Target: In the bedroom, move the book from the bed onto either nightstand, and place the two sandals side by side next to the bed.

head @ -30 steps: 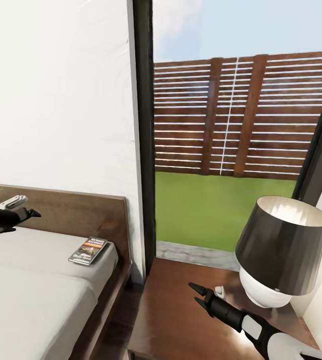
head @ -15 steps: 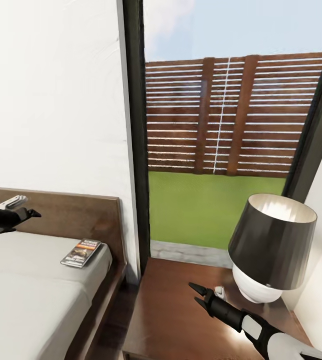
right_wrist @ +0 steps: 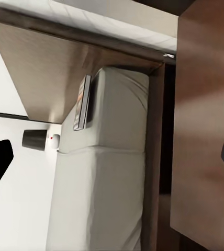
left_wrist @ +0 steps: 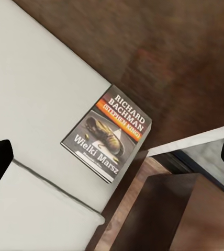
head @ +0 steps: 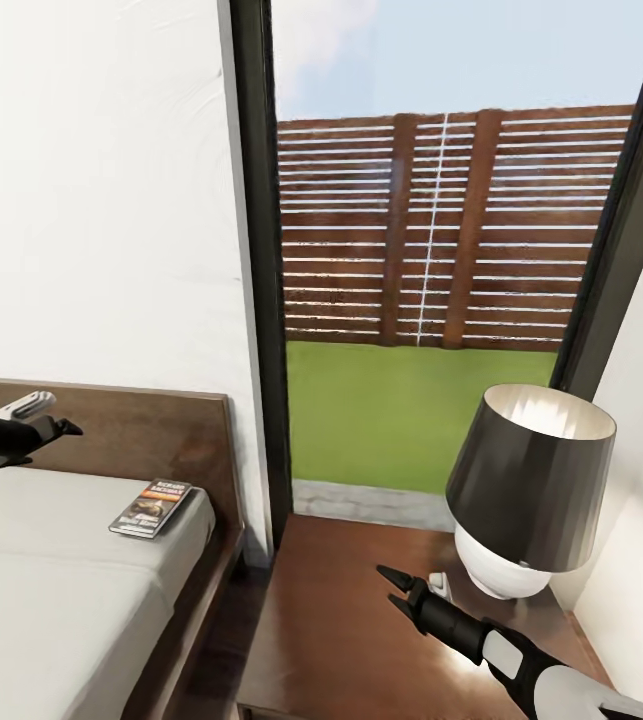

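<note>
Camera swing rightward, perhaps with the base; book and lamp themselves unmoved

Paperback book lying on the grey mattress, cover reading "RICHARD BACHMAN" in white across the dark top, "(STEPHEN KING)" on the orange band beneath, "Wielki Marsz" in white near the lower edge, further small print below unreadable

Left gripper, right gripper: jaws parted, empty
</note>
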Controlling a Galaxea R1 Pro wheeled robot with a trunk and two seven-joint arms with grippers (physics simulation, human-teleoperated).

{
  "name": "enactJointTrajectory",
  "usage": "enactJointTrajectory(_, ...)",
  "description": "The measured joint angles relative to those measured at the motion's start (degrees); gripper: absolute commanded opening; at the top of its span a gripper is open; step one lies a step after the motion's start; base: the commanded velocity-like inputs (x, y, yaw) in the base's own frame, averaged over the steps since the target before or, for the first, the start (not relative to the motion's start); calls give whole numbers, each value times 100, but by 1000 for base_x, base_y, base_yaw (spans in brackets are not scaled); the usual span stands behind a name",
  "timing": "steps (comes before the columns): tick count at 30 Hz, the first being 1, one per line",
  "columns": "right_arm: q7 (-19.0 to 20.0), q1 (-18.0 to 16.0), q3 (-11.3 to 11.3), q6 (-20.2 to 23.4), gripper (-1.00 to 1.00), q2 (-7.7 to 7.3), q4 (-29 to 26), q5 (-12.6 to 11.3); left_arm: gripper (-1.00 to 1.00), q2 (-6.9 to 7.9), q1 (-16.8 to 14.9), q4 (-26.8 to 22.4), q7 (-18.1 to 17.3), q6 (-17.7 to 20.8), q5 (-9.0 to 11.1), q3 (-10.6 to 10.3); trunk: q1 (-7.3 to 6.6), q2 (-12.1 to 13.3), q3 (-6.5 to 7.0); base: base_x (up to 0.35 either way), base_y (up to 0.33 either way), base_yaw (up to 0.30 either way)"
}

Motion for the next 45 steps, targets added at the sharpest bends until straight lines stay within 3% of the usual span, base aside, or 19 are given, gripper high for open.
enactJointTrajectory(45,0,0,28,9,100,52,0,-7,100,2,0,222,9,-6,-5,-4,0,0,-3,0,0,-1)
